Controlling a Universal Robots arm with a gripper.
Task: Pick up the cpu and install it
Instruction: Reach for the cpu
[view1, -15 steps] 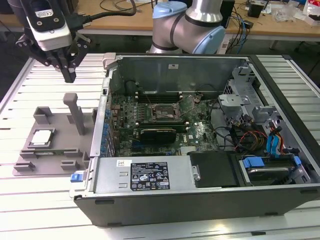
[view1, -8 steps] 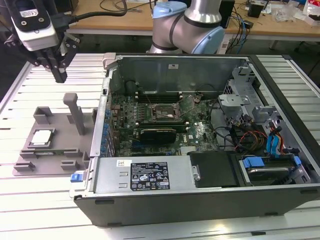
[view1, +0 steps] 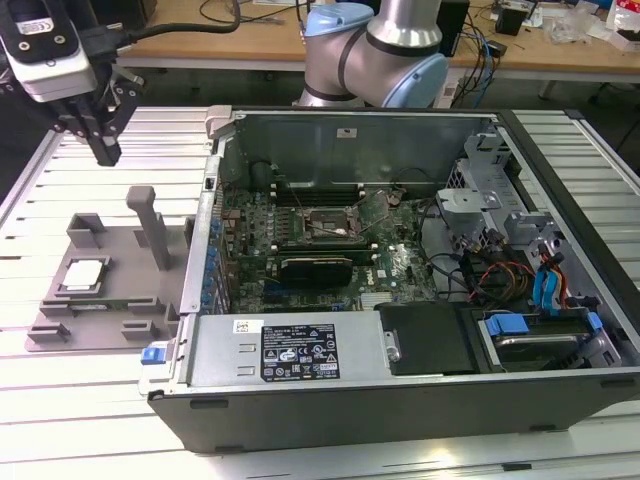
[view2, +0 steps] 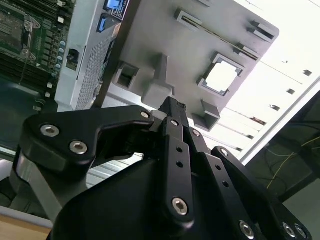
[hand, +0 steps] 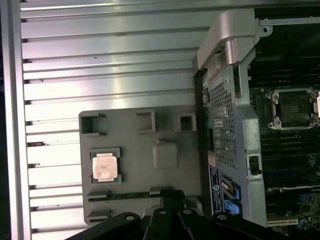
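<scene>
The cpu (view1: 83, 273), a small square chip with a shiny metal top, lies flat in a recess of the grey plastic tray (view1: 120, 305) on the exterior view's left. It also shows in both wrist views, as cpu (view2: 221, 77) and cpu (hand: 105, 166). My gripper (view1: 104, 152) hangs high above the slatted table, behind the tray and well apart from the chip. Its black fingers meet at the tips in both wrist views, gripper (view2: 172, 106) and gripper (hand: 172, 192), shut with nothing between them. The motherboard socket (view1: 325, 222) lies open inside the computer case.
The open computer case (view1: 400, 400) fills the middle and the exterior view's right, its metal wall (view1: 205, 240) standing right beside the tray. A tall grey post (view1: 150, 225) rises from the tray. Cables and drive bays (view1: 530, 270) sit inside the case.
</scene>
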